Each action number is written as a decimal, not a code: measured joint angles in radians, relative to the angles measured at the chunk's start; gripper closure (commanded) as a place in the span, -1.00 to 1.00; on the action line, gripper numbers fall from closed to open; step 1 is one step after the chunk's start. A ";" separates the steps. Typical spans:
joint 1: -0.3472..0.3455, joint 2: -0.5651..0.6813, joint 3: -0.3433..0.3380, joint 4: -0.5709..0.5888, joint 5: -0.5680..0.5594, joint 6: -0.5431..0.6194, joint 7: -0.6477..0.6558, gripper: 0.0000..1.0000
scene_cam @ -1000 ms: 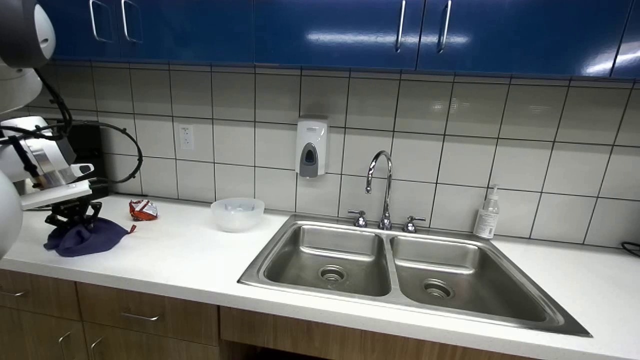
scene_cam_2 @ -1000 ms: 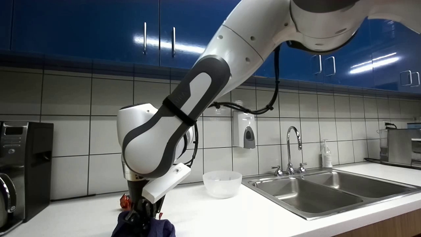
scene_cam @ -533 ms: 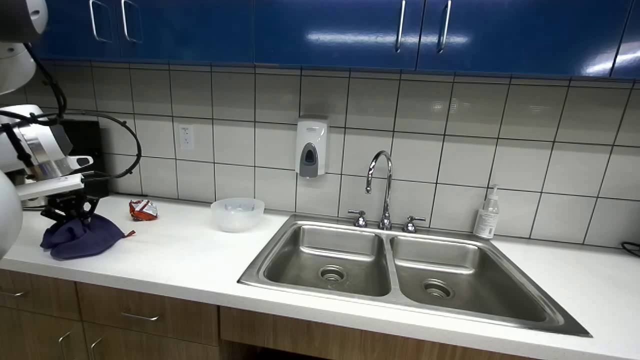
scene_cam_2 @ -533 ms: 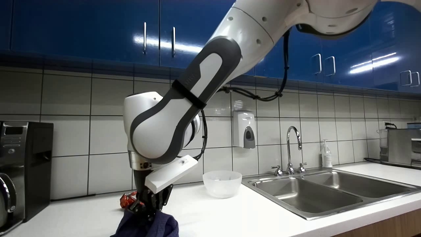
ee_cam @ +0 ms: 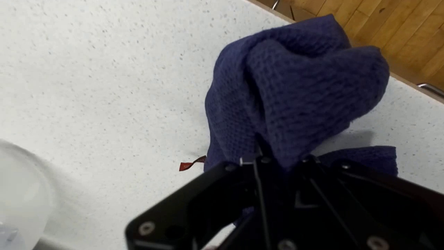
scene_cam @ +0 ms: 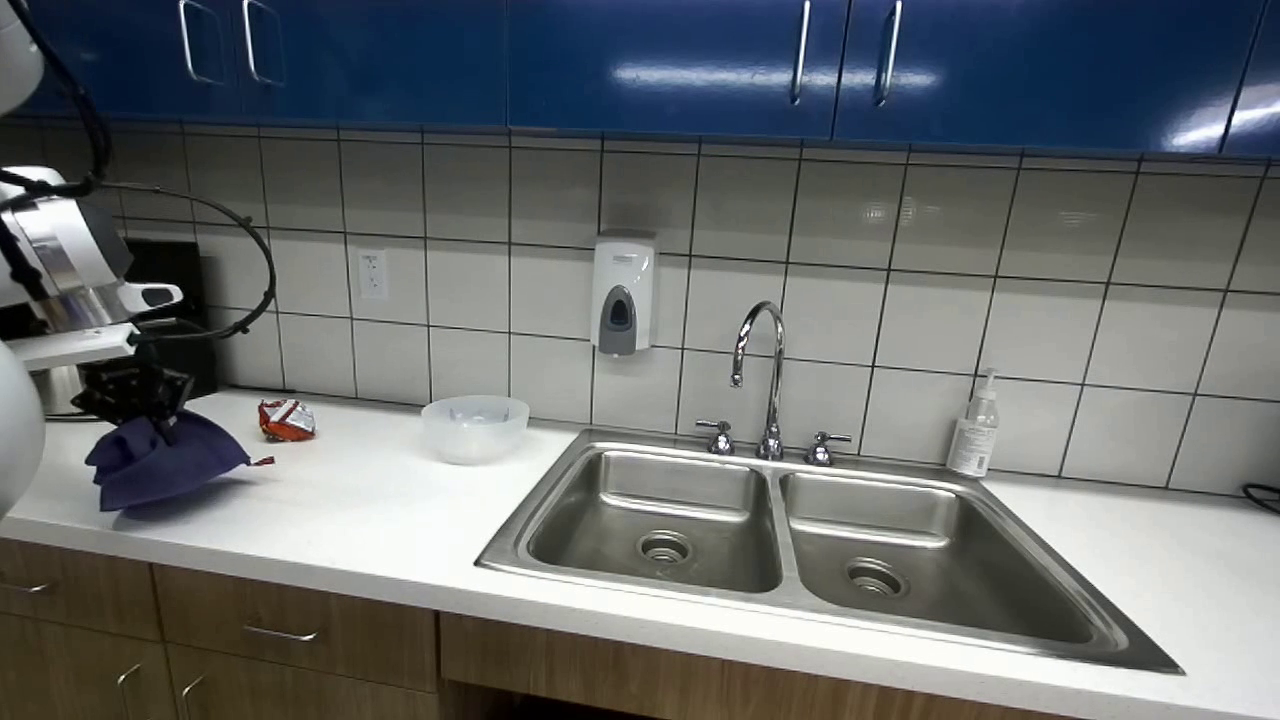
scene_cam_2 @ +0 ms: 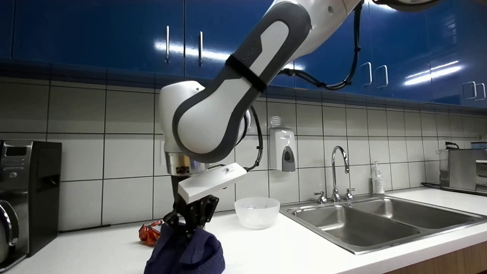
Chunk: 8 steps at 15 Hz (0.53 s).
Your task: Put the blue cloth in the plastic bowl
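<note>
The dark blue cloth (scene_cam: 168,465) hangs in folds from my gripper (scene_cam: 158,428) in an exterior view, with its shadow on the counter below. It also shows in an exterior view (scene_cam_2: 190,253) and in the wrist view (ee_cam: 295,93), with a small red tag (ee_cam: 189,164). My gripper (ee_cam: 282,160) is shut on the cloth, with a bunched fold between its fingers. The fingertips are partly hidden in the cloth. The translucent plastic bowl (scene_cam: 475,435) stands on the counter apart from the gripper, towards the sink. It also shows in the wrist view (ee_cam: 20,194), with something clear inside.
A crumpled red and silver wrapper (scene_cam: 287,421) lies near the cloth, towards the wall. The sink (scene_cam: 785,560) and faucet (scene_cam: 775,380) lie beyond the bowl. A soap dispenser (scene_cam: 622,295) is on the wall. A black machine (scene_cam_2: 43,198) stands at the counter's other end.
My gripper has risen with the cloth in it. The cloth lay on the counter before and now hangs a little above it. The bowl and wrapper have not moved.
</note>
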 measured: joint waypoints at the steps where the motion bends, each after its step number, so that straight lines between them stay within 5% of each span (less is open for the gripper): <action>1: -0.002 -0.026 -0.004 -0.027 -0.003 0.000 0.029 0.97; 8: -0.074 -0.180 -0.014 -0.180 -0.061 0.001 0.214 0.97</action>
